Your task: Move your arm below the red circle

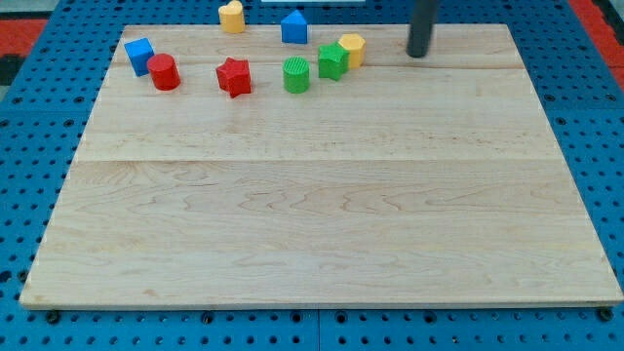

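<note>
The red circle (164, 72) sits near the board's top left corner, upright, with the blue cube (139, 56) touching or just beside it on its upper left. To its right, a little apart, lies the red star (234, 76), and further right the green circle (296, 74). Just past that is a green block (332, 60), its shape hard to make out, pressed against a yellow block (352, 48) at its upper right. Along the top edge stand a yellow heart (231, 17) and, to its right, a blue block (294, 26) with a peaked top.

My tip (418, 55) is down on the board (322, 214) near the top edge, right of the yellow block and well apart from the red circle, with the whole row of blocks between them. The rod rises out of the view's top. It is a bare rod, with no jaws to open or close, and it touches no block.

The board is pale wood, lying on a blue pegboard (29, 195).
</note>
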